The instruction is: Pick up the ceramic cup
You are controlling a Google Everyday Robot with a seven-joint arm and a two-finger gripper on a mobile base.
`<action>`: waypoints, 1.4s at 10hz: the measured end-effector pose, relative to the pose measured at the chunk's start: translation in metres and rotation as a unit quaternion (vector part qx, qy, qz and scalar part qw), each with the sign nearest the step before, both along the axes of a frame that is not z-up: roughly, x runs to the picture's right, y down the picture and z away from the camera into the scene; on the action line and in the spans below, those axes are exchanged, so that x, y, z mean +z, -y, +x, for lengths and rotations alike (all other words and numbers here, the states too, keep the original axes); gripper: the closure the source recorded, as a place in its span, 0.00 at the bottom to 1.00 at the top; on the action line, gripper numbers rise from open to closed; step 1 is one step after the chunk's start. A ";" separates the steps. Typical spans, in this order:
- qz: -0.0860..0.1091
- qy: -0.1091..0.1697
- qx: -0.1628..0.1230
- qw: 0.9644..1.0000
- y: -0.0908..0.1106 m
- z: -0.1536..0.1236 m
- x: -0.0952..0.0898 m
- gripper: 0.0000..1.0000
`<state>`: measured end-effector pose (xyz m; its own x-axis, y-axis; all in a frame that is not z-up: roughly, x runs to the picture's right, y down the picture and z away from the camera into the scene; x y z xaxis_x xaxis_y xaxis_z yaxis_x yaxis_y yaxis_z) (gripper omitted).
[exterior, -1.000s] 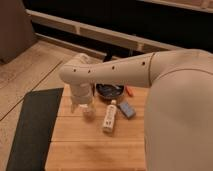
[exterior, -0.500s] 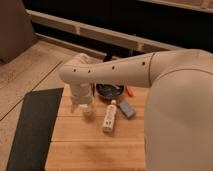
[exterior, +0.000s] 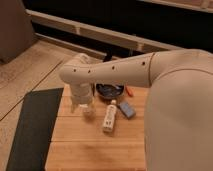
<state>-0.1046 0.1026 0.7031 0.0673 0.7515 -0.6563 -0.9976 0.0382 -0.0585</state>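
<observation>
My arm reaches from the right across the wooden table (exterior: pixel 95 145), with the wrist pointing down at the table's back left. The gripper (exterior: pixel 81 104) hangs below the wrist, well above the tabletop. A small pale rounded shape (exterior: pixel 89 111) right under it looks like the ceramic cup. The gripper covers part of it, and I cannot tell whether they touch. A long white bottle (exterior: pixel 110 118) with a label lies on its side just right of the gripper.
A dark round bowl (exterior: pixel 109 90) sits behind the bottle. A small blue object (exterior: pixel 127 109) lies right of the bottle, with a thin orange item (exterior: pixel 129 91) beyond it. A dark mat (exterior: pixel 31 131) covers the floor to the table's left. My arm's white body fills the right side.
</observation>
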 end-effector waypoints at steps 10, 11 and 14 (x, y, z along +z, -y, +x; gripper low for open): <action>0.015 0.027 0.005 1.000 0.016 -0.010 0.008 0.35; 0.030 0.042 -0.008 0.999 0.029 -0.014 0.013 0.35; 0.110 0.070 -0.086 0.988 0.073 -0.015 0.035 0.35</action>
<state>-0.1197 0.0295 0.7379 0.2844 0.8449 -0.4530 -0.9580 0.2328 -0.1673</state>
